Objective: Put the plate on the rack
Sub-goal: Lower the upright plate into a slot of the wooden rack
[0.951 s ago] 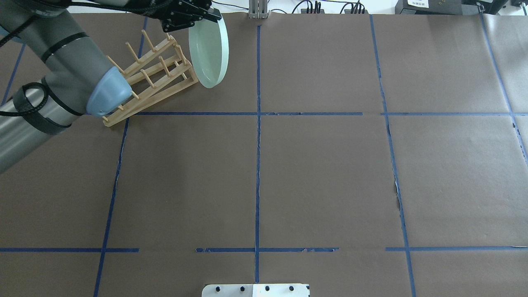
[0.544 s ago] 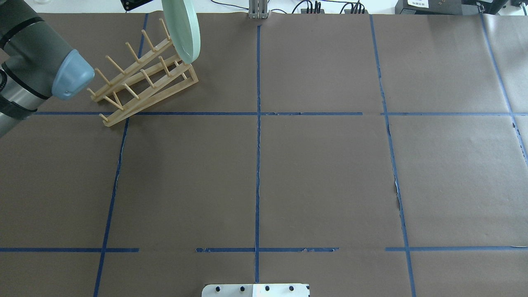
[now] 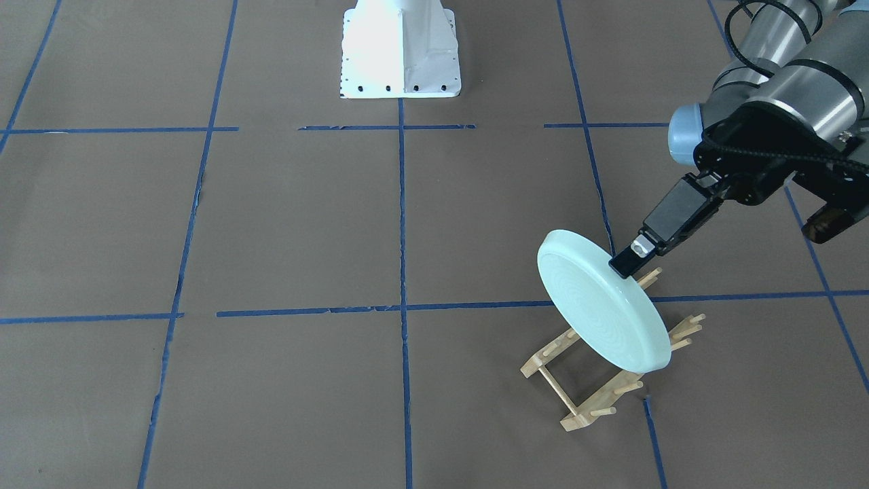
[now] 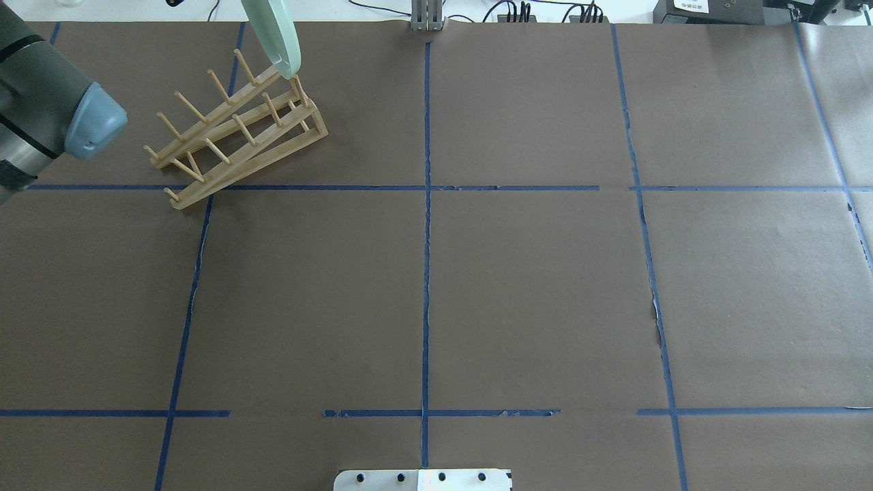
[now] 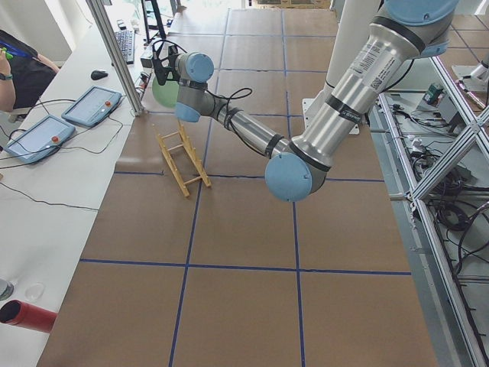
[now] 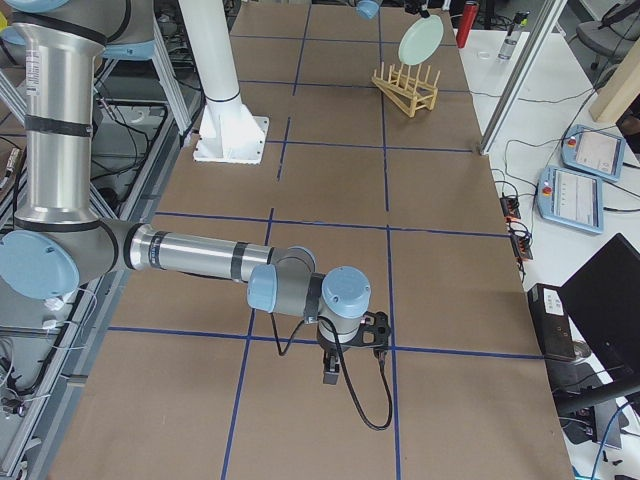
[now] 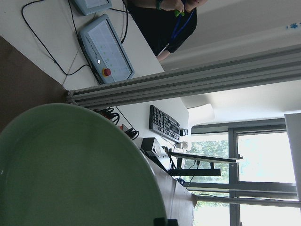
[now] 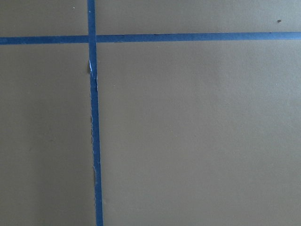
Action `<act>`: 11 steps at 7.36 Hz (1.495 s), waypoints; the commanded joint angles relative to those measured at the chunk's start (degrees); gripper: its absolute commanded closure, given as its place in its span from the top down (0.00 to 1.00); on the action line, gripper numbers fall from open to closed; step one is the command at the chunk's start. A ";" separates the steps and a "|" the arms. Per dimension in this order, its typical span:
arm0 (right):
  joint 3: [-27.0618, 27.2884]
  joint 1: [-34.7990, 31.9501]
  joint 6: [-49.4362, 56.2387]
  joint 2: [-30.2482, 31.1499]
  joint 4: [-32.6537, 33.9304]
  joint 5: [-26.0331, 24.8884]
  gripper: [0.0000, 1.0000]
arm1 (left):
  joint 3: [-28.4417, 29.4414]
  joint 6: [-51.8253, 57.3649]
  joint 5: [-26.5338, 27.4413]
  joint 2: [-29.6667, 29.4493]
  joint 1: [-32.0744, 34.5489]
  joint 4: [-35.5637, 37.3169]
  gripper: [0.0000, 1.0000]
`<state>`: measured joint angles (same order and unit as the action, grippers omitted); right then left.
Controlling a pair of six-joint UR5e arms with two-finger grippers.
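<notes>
My left gripper (image 3: 626, 265) is shut on the upper rim of the pale mint-green plate (image 3: 601, 312) and holds it tilted on edge over the far end of the light wooden rack (image 3: 577, 418). In the overhead view the plate (image 4: 276, 34) is edge-on at the top, above the rack (image 4: 259, 158); the gripper is cut off there. The plate fills the lower left of the left wrist view (image 7: 70, 174). I cannot tell whether the plate touches the pegs. My right gripper (image 6: 335, 365) hangs low over the brown paper far from the rack; I cannot tell whether it is open or shut.
The white robot base (image 3: 399, 54) stands midway along one edge of the table. An aluminium post (image 5: 118, 57) and a side bench with pendant tablets (image 5: 92, 105) lie just beyond the rack. Blue tape lines grid the brown paper.
The plate has swung left and farther away, from beside the rack's end to over its far pegs. The left arm's elbow has pulled back to the left, uncovering the rack.
</notes>
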<state>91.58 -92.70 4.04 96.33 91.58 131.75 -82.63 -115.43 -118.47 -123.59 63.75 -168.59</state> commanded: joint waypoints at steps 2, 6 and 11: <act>0.00 0.06 0.00 0.00 0.00 0.00 1.00 | 6.24 -0.24 0.17 0.10 1.91 -1.39 0.00; 0.00 0.06 0.00 0.00 0.00 0.00 1.00 | 9.58 -0.06 2.18 -0.51 1.38 -1.22 0.00; 0.09 -0.03 0.00 0.00 0.00 0.00 1.00 | 10.38 -0.06 2.36 -2.98 0.94 -0.95 0.00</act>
<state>91.66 -92.71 4.04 96.33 91.58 131.75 -72.27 -115.55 -116.11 -126.16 64.81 -169.61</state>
